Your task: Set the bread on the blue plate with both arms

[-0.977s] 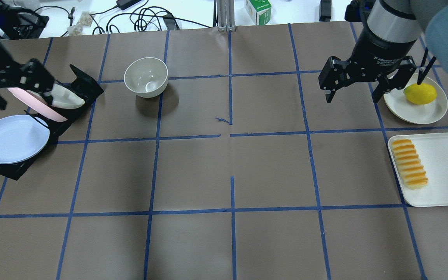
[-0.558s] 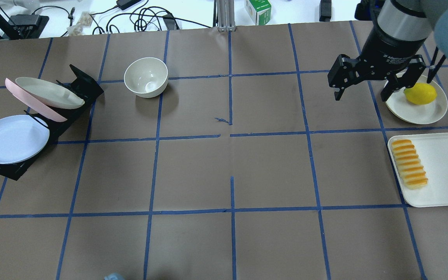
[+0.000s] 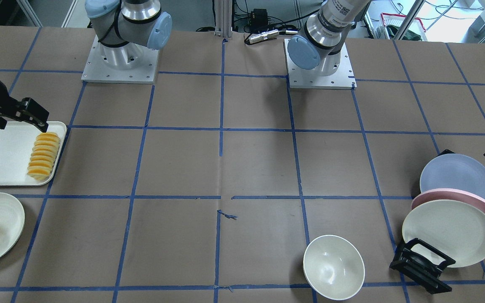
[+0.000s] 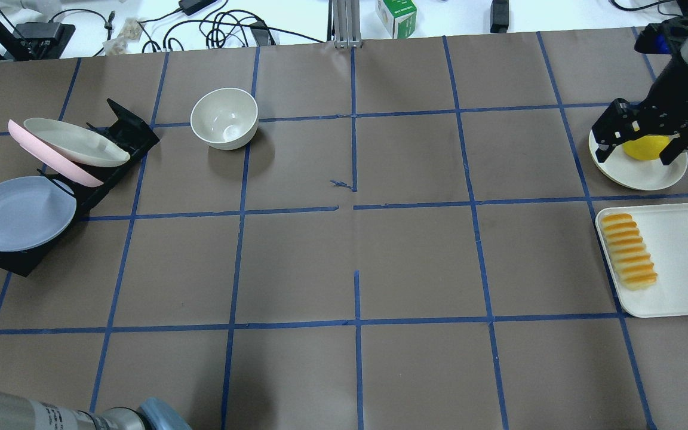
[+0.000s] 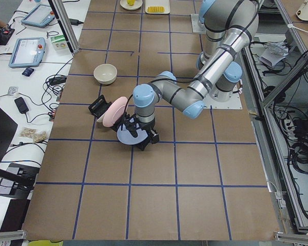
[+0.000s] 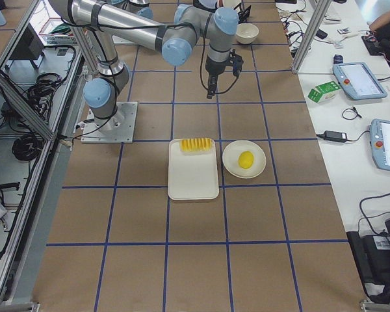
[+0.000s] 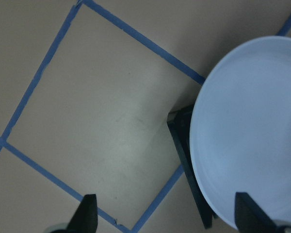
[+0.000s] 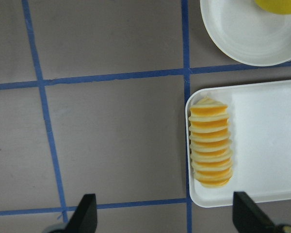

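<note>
The bread (image 4: 629,251), a ridged orange-yellow loaf, lies along the left edge of a white tray (image 4: 684,263); it also shows in the right wrist view (image 8: 211,143). The blue plate (image 4: 18,213) leans in a black rack (image 4: 123,132) at the far left. My right gripper (image 4: 639,142) is open and empty, high over the table, near the bread. My left gripper (image 7: 167,218) is open and empty, hovering beside the blue plate (image 7: 252,131). It is outside the overhead view.
A pink plate (image 4: 51,158) and a cream plate (image 4: 75,142) stand in the same rack. A cream bowl (image 4: 224,117) sits behind the centre. A cream plate (image 4: 639,173) holds a yellow fruit (image 4: 645,148). My left arm's elbow (image 4: 51,415) shows at the front left.
My left gripper has left the overhead view past the rack, and its elbow now shows at the front left. My right gripper has moved right, towards the bread. Both stay open.
</note>
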Controlling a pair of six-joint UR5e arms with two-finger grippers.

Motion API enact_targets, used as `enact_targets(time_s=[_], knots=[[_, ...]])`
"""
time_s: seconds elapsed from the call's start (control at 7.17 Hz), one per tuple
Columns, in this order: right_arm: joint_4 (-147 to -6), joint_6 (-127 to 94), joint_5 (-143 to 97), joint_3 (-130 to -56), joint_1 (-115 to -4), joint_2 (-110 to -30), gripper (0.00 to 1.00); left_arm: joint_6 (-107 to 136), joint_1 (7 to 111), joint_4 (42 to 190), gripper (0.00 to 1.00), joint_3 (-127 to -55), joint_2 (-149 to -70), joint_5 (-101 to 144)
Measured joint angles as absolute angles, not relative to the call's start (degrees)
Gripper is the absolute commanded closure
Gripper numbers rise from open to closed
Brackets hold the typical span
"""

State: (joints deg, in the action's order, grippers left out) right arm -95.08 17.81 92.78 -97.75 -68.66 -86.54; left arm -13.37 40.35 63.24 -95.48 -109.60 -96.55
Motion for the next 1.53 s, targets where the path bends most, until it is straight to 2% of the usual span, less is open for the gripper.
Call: enact_targets(time_s=[0.42, 0.56, 0.7, 0.84, 0.98, 1.12, 1.53], knots=[[-98.99, 22.86, 94.41, -99.89, -63.73, -81.48, 0.0, -12.14, 41.66, 61.76, 0.01, -94.25, -114.28, -96.75], [-102.02, 23.6, 94.42, -101.83, -62.66, -80.22, 0.0, -12.14, 42.25, 61.92, 0.17, -93.99, -114.69, -96.66], [-106.83, 24.69, 94.47, -104.66, -62.16, -79.41, 0.0, -12.3, 42.47, 62.31, 0.45, -94.03, -114.93, -96.69], [-111.98, 26.03, 94.59, -107.55, -61.95, -78.85, 0.0, -12.6, 42.5, 62.92, 0.51, -94.22, -115.13, -96.94], [-115.97, 26.99, 94.69, -109.74, -61.73, -77.94, 0.0, -12.8, 42.48, 63.91, 0.72, -94.19, -115.22, -97.36], [-118.43, 27.46, 94.72, -110.9, -61.32, -76.57, 0.0, -12.85, 42.48, 64.6, 1.0, -94.02, -115.28, -97.74], [-120.41, 27.84, 94.75, -113.49, -60.3, -73.98, 0.01, -12.88, 42.57, 65.28, 1.0, -93.78, -115.2, -97.94]])
